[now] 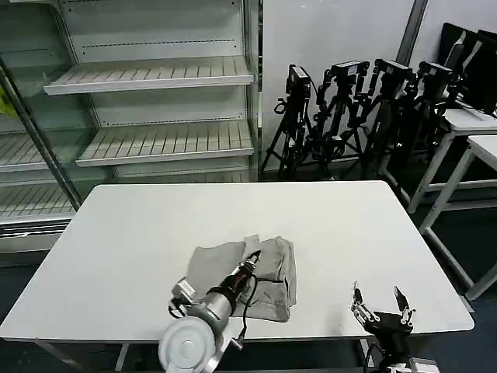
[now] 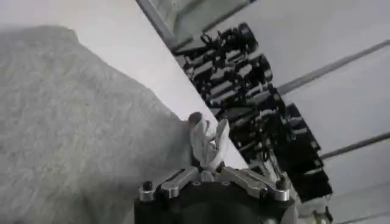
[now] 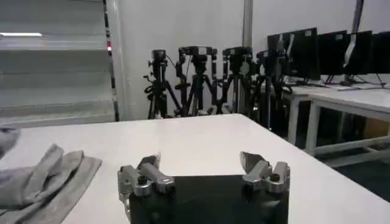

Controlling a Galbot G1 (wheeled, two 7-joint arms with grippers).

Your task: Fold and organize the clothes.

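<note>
White table (image 1: 349, 225) fills the foreground, with empty shelving (image 1: 155, 74) and a row of tripods (image 1: 349, 109) behind. Fingers (image 2: 207, 141) of the left gripper (image 1: 252, 260) are pinched together on a fold of the grey T-shirt (image 1: 272, 272), which lies near the table's front edge as a rumpled, partly doubled bundle. To its right, the right gripper (image 1: 380, 305) hovers low over bare table with its fingers spread wide, holding nothing. I judge the folding well begun but unfinished: layers overlap unevenly, and squaring and tidying the bundle remain.
</note>
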